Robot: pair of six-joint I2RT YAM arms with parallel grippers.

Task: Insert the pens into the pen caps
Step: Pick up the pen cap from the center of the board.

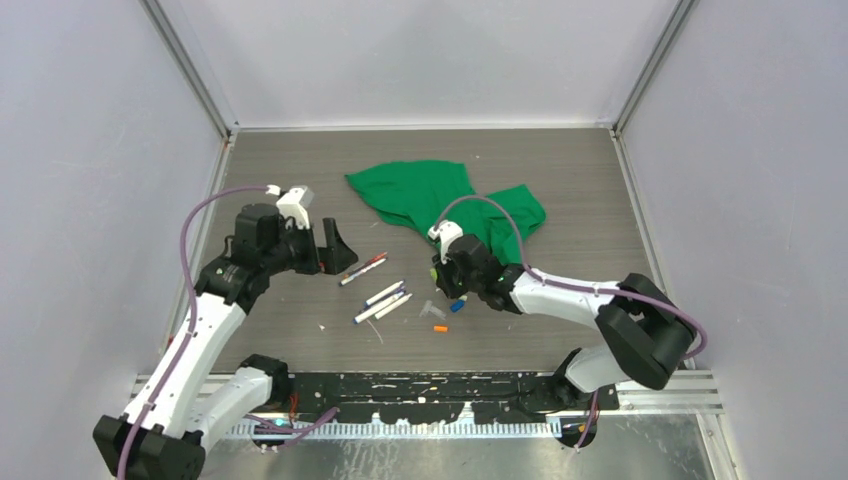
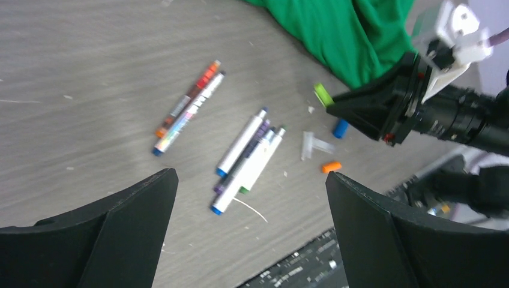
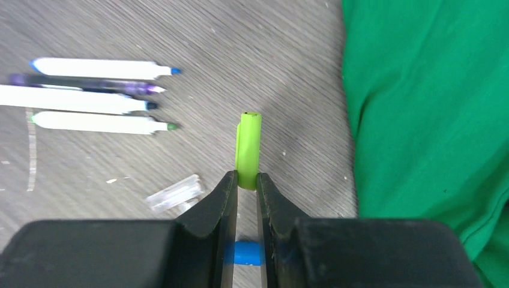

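My right gripper is shut on a lime green pen cap, which sticks out past the fingertips just above the table; the same green pen cap shows in the left wrist view. A blue cap lies under the jaws and a clear cap to their left. An orange cap lies nearer the bases. Several white-barrelled pens lie side by side mid-table, and two more pens lie to their upper left. My left gripper hovers open and holds nothing, left of those pens.
A crumpled green cloth lies behind the right gripper, close to its far side. Grey walls enclose the table on three sides. The black base rail runs along the near edge.
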